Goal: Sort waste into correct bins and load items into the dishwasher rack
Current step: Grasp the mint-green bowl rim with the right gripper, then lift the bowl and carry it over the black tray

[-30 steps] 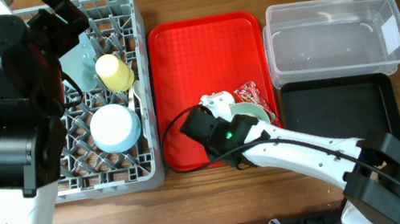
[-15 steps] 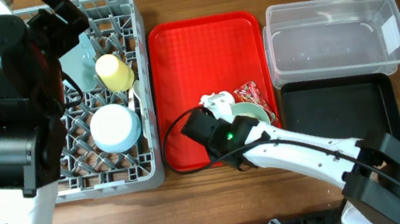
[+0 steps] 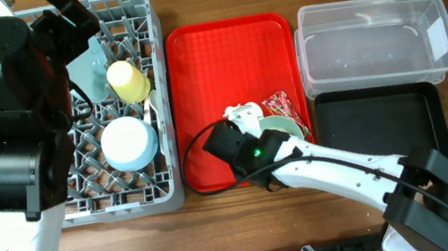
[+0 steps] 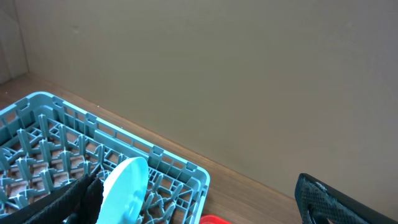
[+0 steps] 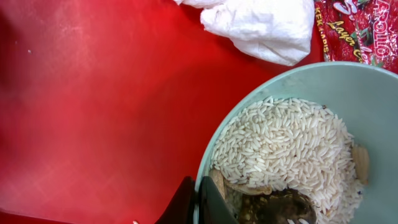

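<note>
Right arm [image 3: 340, 165] on the bowl [image 3: 279, 127]; left arm [image 3: 10, 97] idle over the rack [image 3: 144, 29].
Overhead: bowl on red tray's [image 3: 222, 62] near-right corner, black tray [image 3: 379, 122] just right of it. Left wrist: left fingers [image 4: 329, 196] wide, empty. Right wrist: right fingers [image 5: 210, 200] pinch bowl's left rim.

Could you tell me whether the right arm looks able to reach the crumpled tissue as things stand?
Probably yes: the tissue lies uncovered on the red tray just beyond the bowl, but the right fingers clamp the bowl's rim and must let go first.
</note>
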